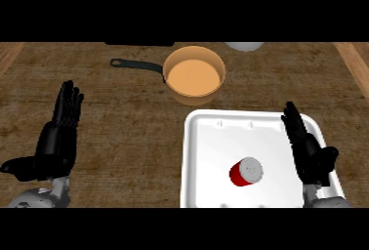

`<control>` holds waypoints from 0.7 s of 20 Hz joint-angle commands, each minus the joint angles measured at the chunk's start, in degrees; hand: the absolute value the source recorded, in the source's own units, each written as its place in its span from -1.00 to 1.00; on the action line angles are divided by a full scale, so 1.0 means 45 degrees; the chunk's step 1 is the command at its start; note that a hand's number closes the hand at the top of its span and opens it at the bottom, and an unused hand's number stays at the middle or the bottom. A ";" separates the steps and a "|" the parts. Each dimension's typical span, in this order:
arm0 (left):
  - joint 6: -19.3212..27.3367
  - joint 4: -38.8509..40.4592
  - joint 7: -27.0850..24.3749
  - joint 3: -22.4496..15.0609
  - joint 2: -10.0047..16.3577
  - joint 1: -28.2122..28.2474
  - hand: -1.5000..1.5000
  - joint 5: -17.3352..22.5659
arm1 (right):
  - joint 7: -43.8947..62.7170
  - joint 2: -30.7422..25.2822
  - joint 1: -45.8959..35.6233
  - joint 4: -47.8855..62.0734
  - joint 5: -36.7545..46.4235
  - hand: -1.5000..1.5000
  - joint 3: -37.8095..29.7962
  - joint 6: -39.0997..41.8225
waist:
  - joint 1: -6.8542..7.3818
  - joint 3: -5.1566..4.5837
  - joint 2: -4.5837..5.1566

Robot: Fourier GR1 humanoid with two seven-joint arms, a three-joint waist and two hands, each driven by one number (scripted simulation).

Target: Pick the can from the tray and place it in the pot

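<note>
The small red pale-topped can (246, 172) lies unheld near the white rectangular tray's (209, 141) near edge. Black right hand (311, 156) hangs over its right edge, fingers straight, empty; black left hand (57, 141) open too. Grasping and carrying to the orange round pot (193, 73) remain

Only the tray rim (216, 113) stands between can (246, 172) and pot (193, 73).

The bench (122, 127) is brown, with a lighter wood strip down each side. A tan pot (193, 73) sits near the back, and its dark handle sticks out to the left. A white tray (189, 161) sits just in front of the pot, more to the right. At the back edge are a white round thing (245, 46) and a dark flat thing (140, 43), both cut off.
</note>
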 commanded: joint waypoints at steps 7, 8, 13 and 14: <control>-0.0527 0.0227 0.1674 0.0485 0.0477 -0.0563 0.00 0.0631 | -0.2361 -0.4757 -0.3859 -0.0315 0.2932 1.00 0.0354 0.3685 | 0.0367 -0.0105 -0.0056; -0.0825 0.0231 0.2101 0.0615 0.0591 -0.0701 0.00 0.1000 | -0.2710 -0.4395 -0.3767 0.0838 0.3106 1.00 0.0112 0.3217 | 0.0285 0.0246 0.0293; -0.0884 0.0106 0.3332 0.1070 0.0797 -0.1355 0.00 0.1138 | -0.7997 -0.2276 -0.3745 0.4248 0.0523 -1.00 -0.1165 0.4991 | -0.0021 0.0300 0.0224; -0.1029 0.0434 0.2818 0.1368 0.0702 -0.1027 0.00 0.1210 | -0.8058 -0.2583 -0.3883 0.4028 0.0503 -1.00 -0.1234 0.5484 | -0.0092 0.0283 0.0196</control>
